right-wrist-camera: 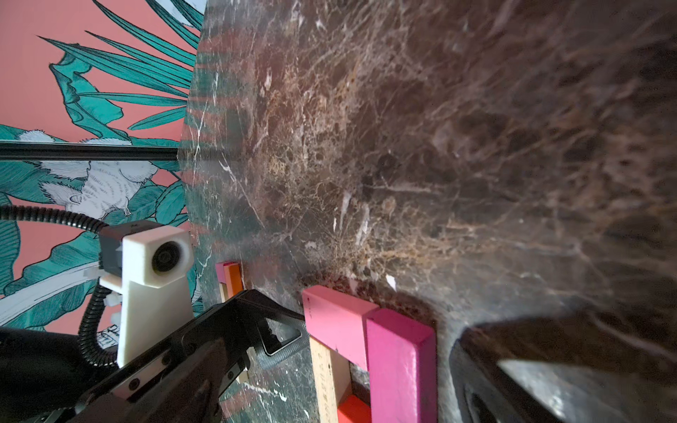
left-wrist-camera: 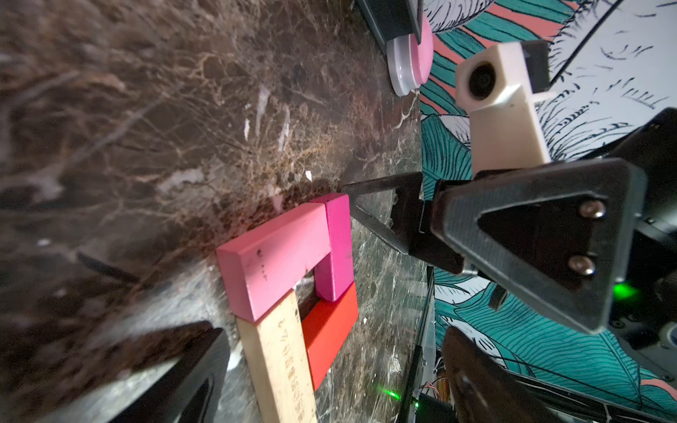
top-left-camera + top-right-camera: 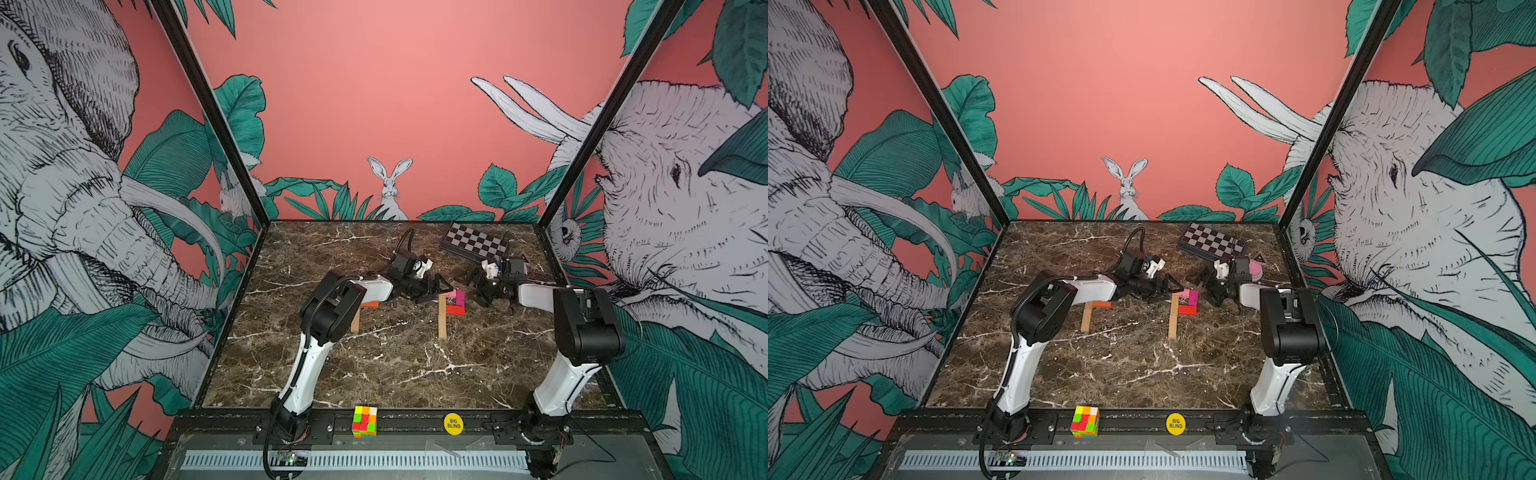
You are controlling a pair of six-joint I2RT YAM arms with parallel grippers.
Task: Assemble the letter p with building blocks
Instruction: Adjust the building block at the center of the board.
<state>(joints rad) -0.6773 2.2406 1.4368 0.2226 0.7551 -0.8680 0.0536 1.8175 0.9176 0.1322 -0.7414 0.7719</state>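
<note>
Fingers on the left gripper and the right gripper are spread and empty, flanking the building blocks laid on the counter as a P, tan stem with pink, magenta and red loop; it looks finished, so both should back off without nudging

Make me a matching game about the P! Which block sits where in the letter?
Things:
1. tan block in the P
2. light pink block
3. magenta block
4. red block

Places:
A. top of the loop
B. long stem
C. bottom of the loop
D. outer side of the loop

Pairs: 1-B, 2-A, 3-D, 4-C
</note>
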